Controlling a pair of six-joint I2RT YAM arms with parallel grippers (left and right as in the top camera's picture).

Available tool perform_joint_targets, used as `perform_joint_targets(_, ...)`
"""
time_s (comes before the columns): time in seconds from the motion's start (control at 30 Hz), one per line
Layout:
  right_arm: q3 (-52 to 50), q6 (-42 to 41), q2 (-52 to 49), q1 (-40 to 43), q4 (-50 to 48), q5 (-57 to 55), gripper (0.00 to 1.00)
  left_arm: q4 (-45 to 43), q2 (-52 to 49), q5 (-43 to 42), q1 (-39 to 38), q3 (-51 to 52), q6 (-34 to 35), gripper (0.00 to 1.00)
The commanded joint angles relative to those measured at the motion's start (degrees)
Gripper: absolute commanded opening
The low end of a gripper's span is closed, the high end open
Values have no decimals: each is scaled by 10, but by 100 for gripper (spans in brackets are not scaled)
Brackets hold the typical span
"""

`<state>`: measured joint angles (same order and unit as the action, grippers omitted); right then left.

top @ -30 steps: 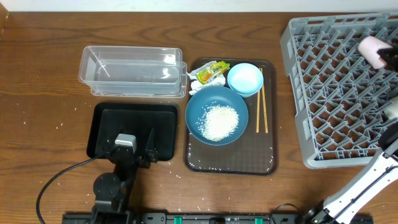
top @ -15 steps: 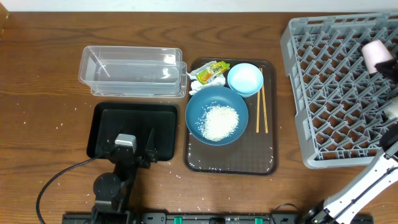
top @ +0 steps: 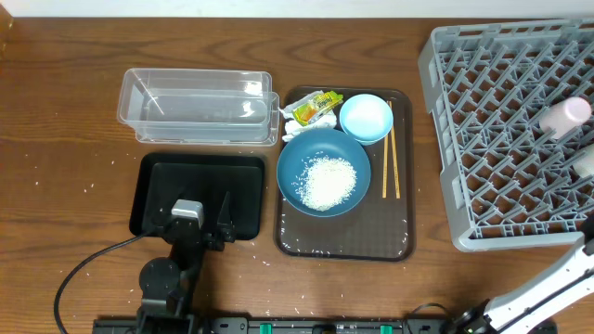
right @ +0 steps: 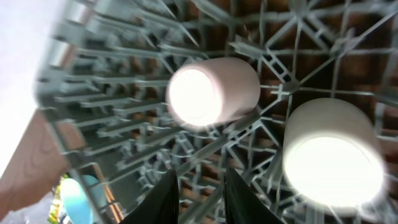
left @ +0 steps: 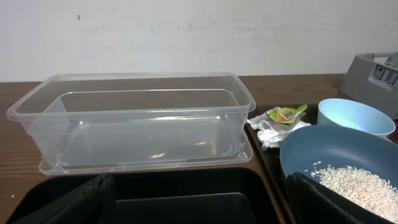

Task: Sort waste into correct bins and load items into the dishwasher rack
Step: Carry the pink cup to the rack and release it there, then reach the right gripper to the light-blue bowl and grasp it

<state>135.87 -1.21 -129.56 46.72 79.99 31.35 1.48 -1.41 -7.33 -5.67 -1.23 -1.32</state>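
The heap of rice (top: 327, 182) lies in a dark blue bowl (top: 295, 153) on the brown serving tray (top: 343, 243). With it are the light-blue bowl (top: 365, 118), the wrapper (top: 318, 104), the tissue (top: 299, 117) and the chopsticks (top: 391, 163). The pink cup (top: 563, 117) lies on its side in the grey rack (top: 483, 111), next to the white cup (top: 586, 163). In the right wrist view my right gripper (right: 202, 193) is open and empty above the pink cup (right: 214, 90) and the white one. My left gripper (top: 200, 221) is open over the black tray (top: 158, 176).
The clear tub (top: 195, 104) stands empty behind the black tray; it also shows in the left wrist view (left: 134, 124). Loose rice grains dot the table around the trays. My right arm (top: 548, 283) reaches in from the bottom right corner.
The pink cup was held at the rack's far right; now it lies lower in the rack, let go. My right gripper has pulled back out of the overhead view. The left arm has not moved.
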Motion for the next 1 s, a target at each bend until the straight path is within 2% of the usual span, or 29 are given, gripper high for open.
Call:
perform_joint_targets(0.0, 2, -40, 73, -2, 2, -10, 22, 19, 0, -8, 3, 10, -2, 90)
perform_joint_targets(0.23, 2, -39, 148, -68, 27, -12, 23, 19, 0, -8, 3, 10, -2, 90)
perform_joint_targets(0.4, 1, 17, 160, -170, 86, -14, 42, 19, 0, -8, 3, 10, -2, 90)
perform_joint_targets(0.6, -51, 13, 156, -321, 88, -127, 42, 19, 0, -8, 3, 10, -2, 90)
perform_joint_targets(0.77, -152, -33, 156, -426, 36, -219, 43, 19, 0, -8, 3, 10, -2, 90)
perform_joint_targets(0.87, -225, -53, 156, -473, -27, -225, 50, 19, 0, -8, 3, 10, -2, 90)
perform_joint_targets(0.97, -293, -59, 156, -513, -104, -220, 50, 19, 0, -8, 3, 10, -2, 90)
